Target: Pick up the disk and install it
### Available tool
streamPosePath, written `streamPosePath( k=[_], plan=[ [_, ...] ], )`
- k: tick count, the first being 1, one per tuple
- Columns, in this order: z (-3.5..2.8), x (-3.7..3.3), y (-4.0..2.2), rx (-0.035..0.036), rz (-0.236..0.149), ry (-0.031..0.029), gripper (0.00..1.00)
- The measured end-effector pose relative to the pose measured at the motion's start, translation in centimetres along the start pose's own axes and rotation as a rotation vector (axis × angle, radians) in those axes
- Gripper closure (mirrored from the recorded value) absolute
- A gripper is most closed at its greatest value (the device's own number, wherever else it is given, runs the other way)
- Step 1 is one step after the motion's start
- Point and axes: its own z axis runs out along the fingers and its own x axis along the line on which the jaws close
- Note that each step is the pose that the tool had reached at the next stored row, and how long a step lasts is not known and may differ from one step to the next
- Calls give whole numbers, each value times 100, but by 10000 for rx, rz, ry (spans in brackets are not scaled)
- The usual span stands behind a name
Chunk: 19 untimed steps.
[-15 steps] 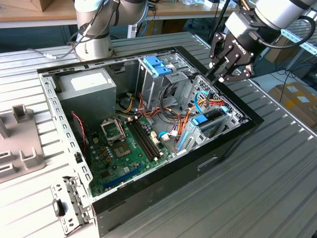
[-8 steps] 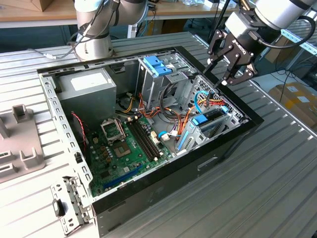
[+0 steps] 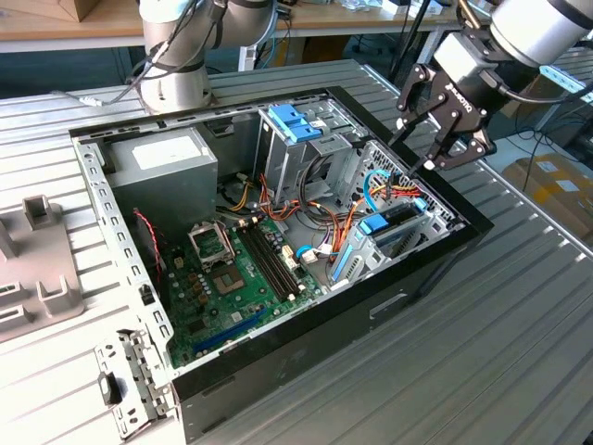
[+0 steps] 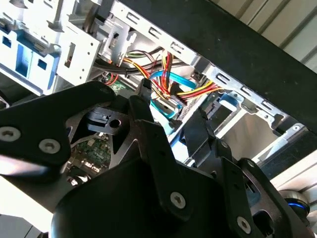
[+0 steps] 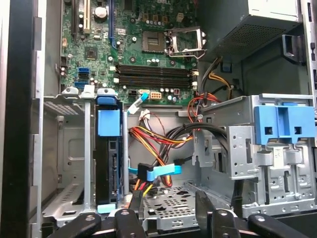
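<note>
While we are hovering above the open computer case, our gripper is hanging empty, its two black fingers about half open and pinching nothing.

Just past the fingertips, in the first wrist view, a light blue cable is crossing a bundle of orange, yellow and red wires. Beside those wires the disk is standing on edge inside a slot of the grey drive bay. Its dark face is showing between the blue rails, and its blue end tab is sitting at the end nearer the motherboard. We are not touching the disk; the fingers are staying clear of it.

On the wires' other side, a tall metal cage is carrying a lighter blue latch piece. Farther on, the green motherboard is lying flat on the case floor with its processor socket open, and a grey power supply is filling the corner beyond.

From the exterior view, we are hanging over the case's corner at the exterior view's right, with the disk's bay just below us, and the case is resting on a ribbed metal table.
</note>
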Motion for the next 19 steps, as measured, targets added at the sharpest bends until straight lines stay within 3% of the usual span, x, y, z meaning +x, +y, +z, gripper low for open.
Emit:
streamPosePath(
  k=[5,12,13,19],
  plan=[
    [185,60,-21,0,1,1,46],
    [332,93,-37,0,1,1,46],
    [378,104,-39,0,1,3,46],
    [446,100,-21,-1,-1,2,46]
  ],
)
